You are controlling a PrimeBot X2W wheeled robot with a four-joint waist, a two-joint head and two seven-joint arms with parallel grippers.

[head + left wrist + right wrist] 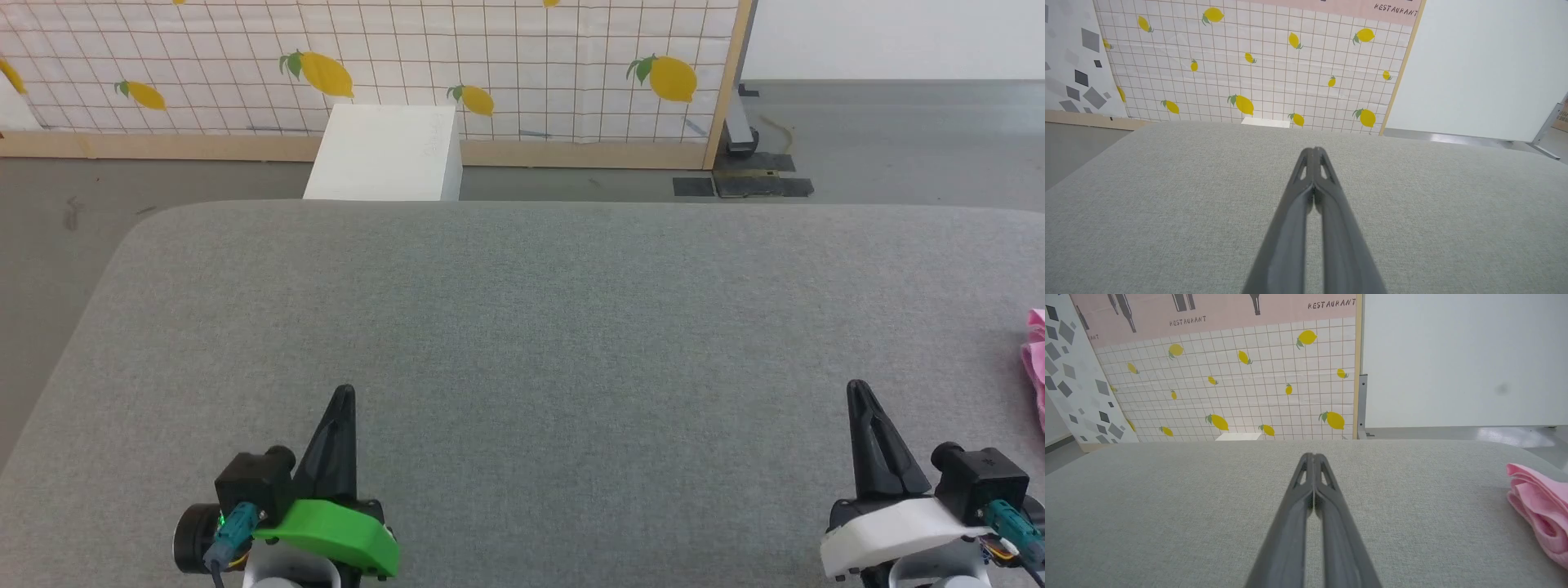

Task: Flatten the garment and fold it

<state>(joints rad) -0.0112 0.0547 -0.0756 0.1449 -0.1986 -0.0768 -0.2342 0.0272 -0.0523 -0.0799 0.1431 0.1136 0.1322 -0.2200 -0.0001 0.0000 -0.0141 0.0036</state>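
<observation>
- The garment (1537,504) is seen as a crumpled pink heap lying on the grey padded surface (522,310), at that surface's right edge. In the head view it is cut off by the picture's right border.
- The left gripper (1312,150) is poised over the near left part of the surface. Its two dark fingers are pressed together at the tips, and nothing is pinched between them.
- The right gripper (1312,456) is poised over the near right part, its fingers likewise closed tip to tip and empty. The garment lies to its right, apart from it.
- A white box-like block (384,151) is seen on the floor beyond the surface's far edge, against a lemon-printed panel (531,65). Whether anything is held inside it cannot be told.
</observation>
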